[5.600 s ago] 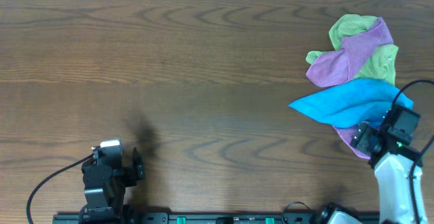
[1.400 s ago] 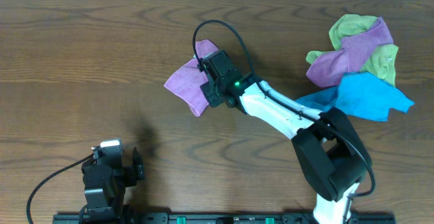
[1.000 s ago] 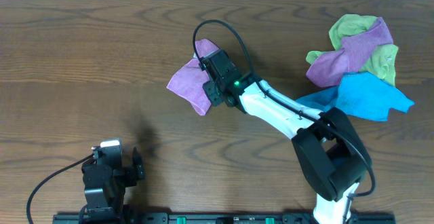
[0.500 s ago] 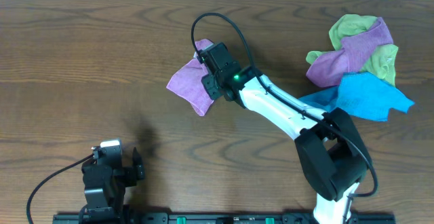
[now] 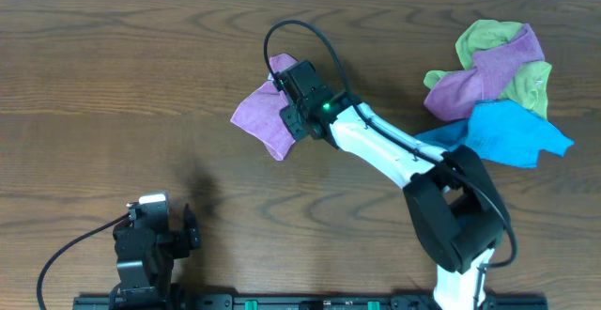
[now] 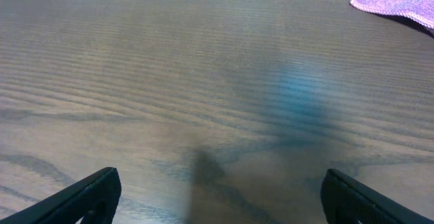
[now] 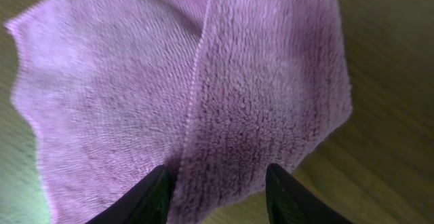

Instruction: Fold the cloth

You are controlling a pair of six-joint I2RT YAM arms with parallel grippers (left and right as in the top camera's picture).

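Overhead, the purple cloth [image 5: 257, 117] lies left of the table's [image 5: 113, 85] middle, its long axis running roughly from the far edge toward the near edge with one corner pointing left. The right gripper [image 5: 289, 115] is over the cloth's right side; in the right wrist view its fingers [image 7: 144, 195] stand apart astride a fold ridge that runs lengthwise down the cloth. The left gripper [image 5: 155, 240] sits at the near edge, its fingers spread wide over bare wood, well apart from the pile of cloths [image 5: 488, 85] at far right.

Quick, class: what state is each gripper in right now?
Left gripper: open, empty.
Right gripper: open, over the purple cloth.
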